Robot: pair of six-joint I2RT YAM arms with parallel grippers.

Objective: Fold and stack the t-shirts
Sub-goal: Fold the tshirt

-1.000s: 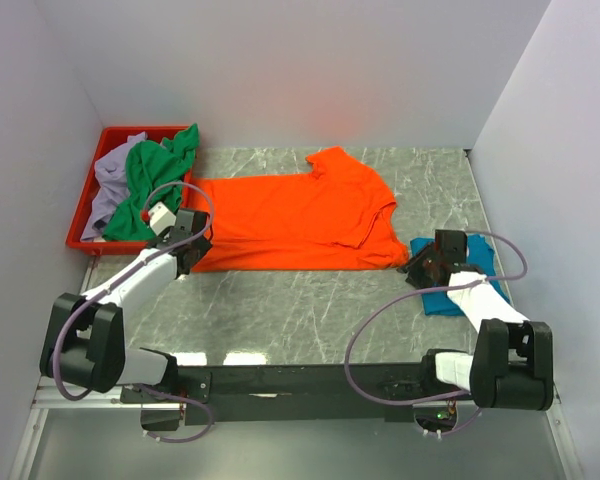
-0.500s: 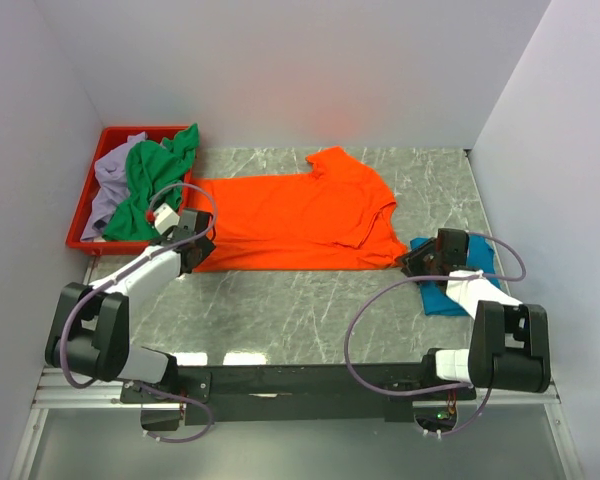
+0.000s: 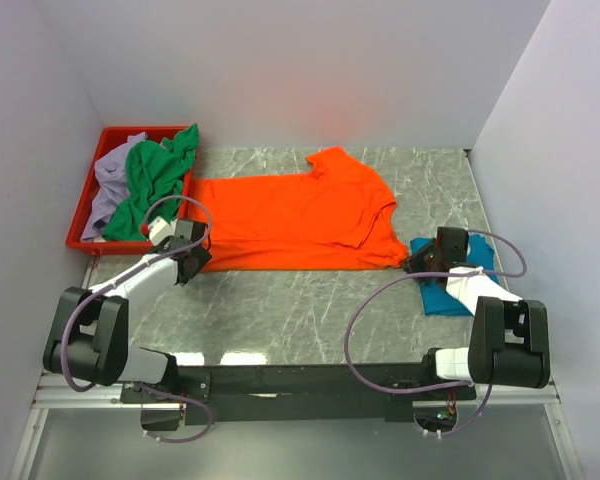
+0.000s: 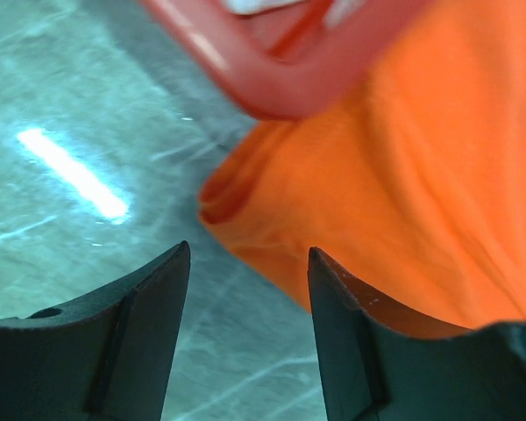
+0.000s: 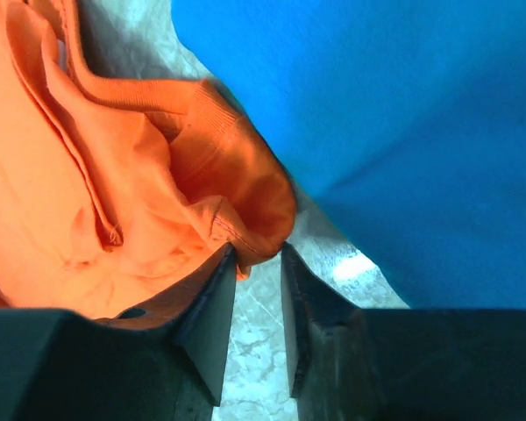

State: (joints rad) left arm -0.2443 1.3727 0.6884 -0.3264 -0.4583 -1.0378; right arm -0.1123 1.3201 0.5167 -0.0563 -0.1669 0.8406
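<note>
The bright orange t-shirt lies spread flat mid-table. My left gripper is open at its near-left corner; in the left wrist view the jaws stand wide apart with that corner just ahead of them. My right gripper is at the shirt's near-right corner; in the right wrist view the jaws are narrow with the orange hem at their tips. The folded teal blue t-shirt lies right beside it, partly under the right arm. The green and lavender shirts are heaped in the tray.
The red plastic tray stands at the far left, its corner just beyond my left gripper. White walls close in the left, back and right sides. Marble tabletop shows between the orange shirt and the arm bases.
My left gripper has slid a little nearer, down to the shirt's near-left corner. My right gripper has stayed at the near-right corner. The shirts have not moved.
</note>
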